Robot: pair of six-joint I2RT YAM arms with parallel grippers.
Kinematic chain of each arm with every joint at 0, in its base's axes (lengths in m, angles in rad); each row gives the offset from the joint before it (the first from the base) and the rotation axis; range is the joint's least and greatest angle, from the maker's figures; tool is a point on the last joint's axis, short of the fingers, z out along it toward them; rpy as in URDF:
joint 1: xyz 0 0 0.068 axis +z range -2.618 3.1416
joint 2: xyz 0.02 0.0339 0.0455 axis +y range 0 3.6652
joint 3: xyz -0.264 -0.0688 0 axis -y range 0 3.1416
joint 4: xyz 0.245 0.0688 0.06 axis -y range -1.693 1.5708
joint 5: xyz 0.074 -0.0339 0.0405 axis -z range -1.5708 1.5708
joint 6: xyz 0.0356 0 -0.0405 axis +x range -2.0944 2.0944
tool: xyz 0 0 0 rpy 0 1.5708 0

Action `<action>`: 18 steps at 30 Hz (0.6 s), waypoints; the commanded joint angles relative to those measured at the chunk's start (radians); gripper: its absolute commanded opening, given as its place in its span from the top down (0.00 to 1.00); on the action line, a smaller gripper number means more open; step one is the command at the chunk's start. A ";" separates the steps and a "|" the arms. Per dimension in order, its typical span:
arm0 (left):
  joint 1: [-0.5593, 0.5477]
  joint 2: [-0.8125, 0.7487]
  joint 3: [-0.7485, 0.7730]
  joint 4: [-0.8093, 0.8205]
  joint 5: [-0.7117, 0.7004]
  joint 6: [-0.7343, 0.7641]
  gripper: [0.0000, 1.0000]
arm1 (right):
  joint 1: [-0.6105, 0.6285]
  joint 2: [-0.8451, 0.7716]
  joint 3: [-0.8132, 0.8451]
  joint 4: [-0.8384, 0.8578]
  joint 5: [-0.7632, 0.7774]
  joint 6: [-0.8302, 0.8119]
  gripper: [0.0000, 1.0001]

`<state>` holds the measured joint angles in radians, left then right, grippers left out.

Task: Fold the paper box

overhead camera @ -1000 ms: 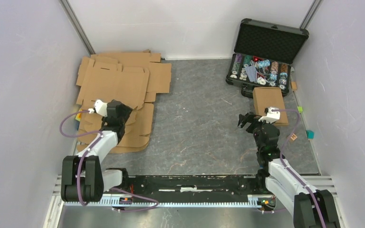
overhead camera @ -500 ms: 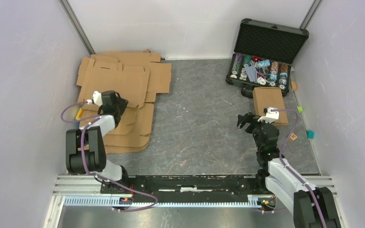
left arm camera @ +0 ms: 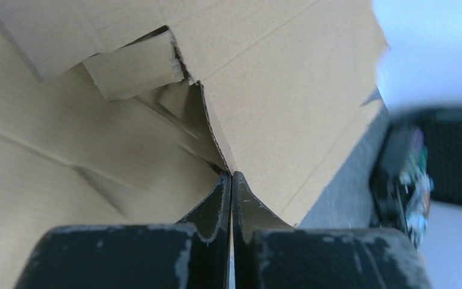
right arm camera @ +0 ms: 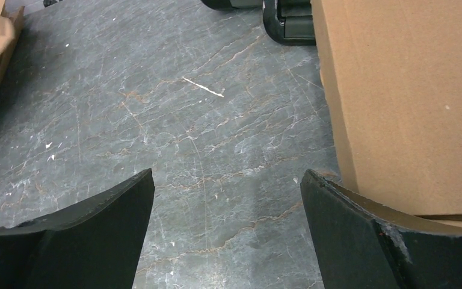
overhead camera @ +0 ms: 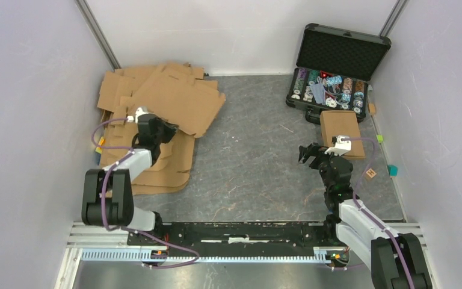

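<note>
fingers [left arm camera: 213,205] of left gripper [overhead camera: 167,128] clamped on near edge of flat cardboard sheet [overhead camera: 183,99] | sheet lay far-left, stretching away from tips | right gripper [right arm camera: 227,186] spread wide, empty, well apart

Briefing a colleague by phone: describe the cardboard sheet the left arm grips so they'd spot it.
Look far left on the table for the cardboard pile. The sheet is on top, pinched by the left fingers. Unlike the flat sheets beneath, it is raised and skewed.
</note>
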<state>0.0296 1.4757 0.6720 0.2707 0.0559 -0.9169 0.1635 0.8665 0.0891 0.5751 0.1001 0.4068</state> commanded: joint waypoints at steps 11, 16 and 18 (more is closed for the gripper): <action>-0.396 -0.137 -0.068 0.102 0.281 0.252 0.97 | 0.003 0.057 0.072 -0.055 -0.054 -0.008 0.03; -0.427 -0.013 -0.034 0.102 0.367 0.287 0.98 | 0.004 0.209 0.199 -0.211 -0.098 -0.022 0.04; -0.430 0.033 -0.009 0.097 0.407 0.283 0.98 | 0.004 0.280 0.256 -0.261 -0.097 -0.027 0.06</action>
<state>-0.3912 1.4395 0.6044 0.3382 0.3504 -0.6956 0.1635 1.0489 0.2264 0.4324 0.0269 0.3988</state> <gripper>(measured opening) 0.033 0.960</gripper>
